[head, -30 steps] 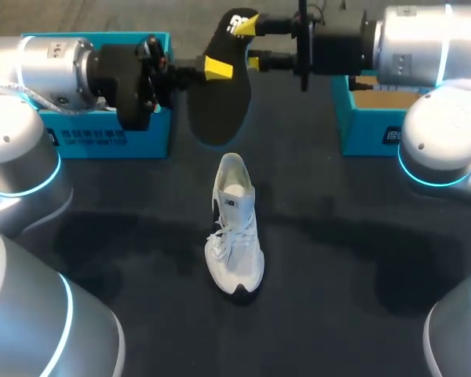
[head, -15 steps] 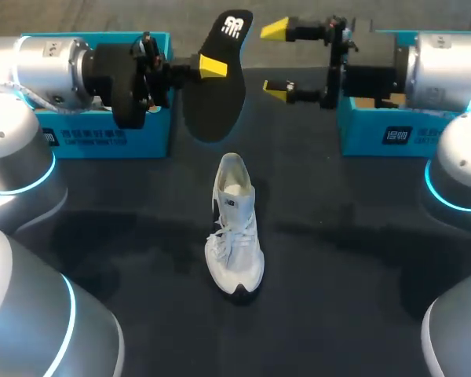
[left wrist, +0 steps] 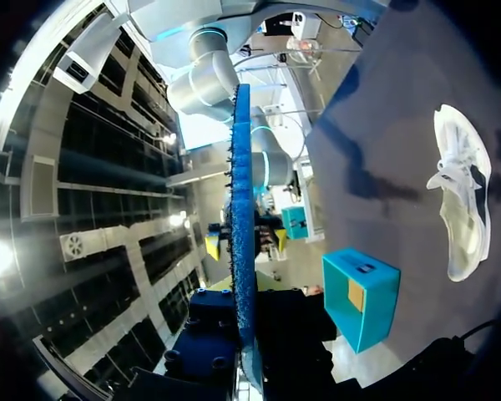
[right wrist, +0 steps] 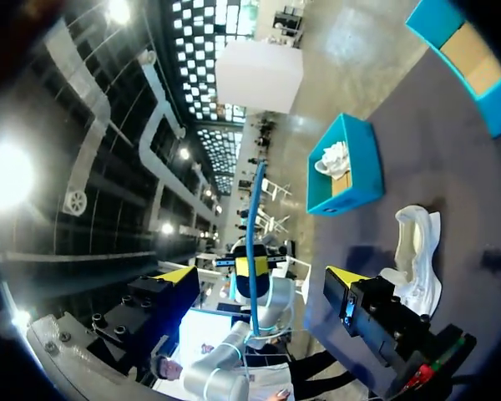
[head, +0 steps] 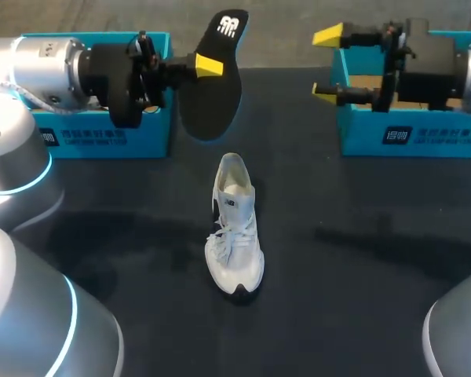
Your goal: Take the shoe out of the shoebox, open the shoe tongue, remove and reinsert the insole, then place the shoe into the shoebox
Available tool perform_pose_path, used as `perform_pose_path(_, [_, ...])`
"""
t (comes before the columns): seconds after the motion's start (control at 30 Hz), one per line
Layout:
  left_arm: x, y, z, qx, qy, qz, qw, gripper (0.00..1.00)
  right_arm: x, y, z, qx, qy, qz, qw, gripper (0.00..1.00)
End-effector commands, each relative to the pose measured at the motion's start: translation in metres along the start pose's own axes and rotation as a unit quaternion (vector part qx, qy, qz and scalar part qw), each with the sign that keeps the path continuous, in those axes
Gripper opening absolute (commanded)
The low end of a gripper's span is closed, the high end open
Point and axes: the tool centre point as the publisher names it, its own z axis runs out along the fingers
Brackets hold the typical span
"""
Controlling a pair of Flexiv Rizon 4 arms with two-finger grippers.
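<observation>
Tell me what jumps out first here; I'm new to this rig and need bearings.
The black insole, held aloft by the left gripper above the far side of the table. Nearer, a white shoe stands at its middle, and the right gripper hangs open beside the right blue box.

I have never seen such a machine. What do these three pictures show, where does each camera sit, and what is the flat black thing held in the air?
The machine is a robot with two arms at a dark table. The head view looks down from above and behind the robot. Each round picture comes from a camera on one arm's wrist. A white shoe stands on the table. At the far side are two blue shoeboxes, the left box and the right box. The left gripper is shut on the black thing, which is the shoe's insole, and holds it above the table. The right gripper is open and holds nothing.
</observation>
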Motion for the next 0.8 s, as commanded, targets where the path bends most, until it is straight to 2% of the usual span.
perform_pose_path(0.03, [-0.004, -0.003, 0.0, -0.002, 0.014, -0.002, 1.0, 0.0, -0.001, -0.005, -0.017, -0.002, 0.0, 0.0, 1.0, 1.0])
perform_pose_path(0.67, [-0.004, -0.003, 0.0, -0.002, 0.014, -0.002, 1.0, 0.0, -0.001, -0.005, -0.017, -0.002, 0.0, 0.0, 1.0, 1.0])
perform_pose_path(0.8, [-0.018, -0.003, -0.006, -0.02, -0.008, -0.117, 0.993, 0.0, -0.001, -0.005, -0.017, -0.002, 0.0, 0.0, 1.0, 1.0])
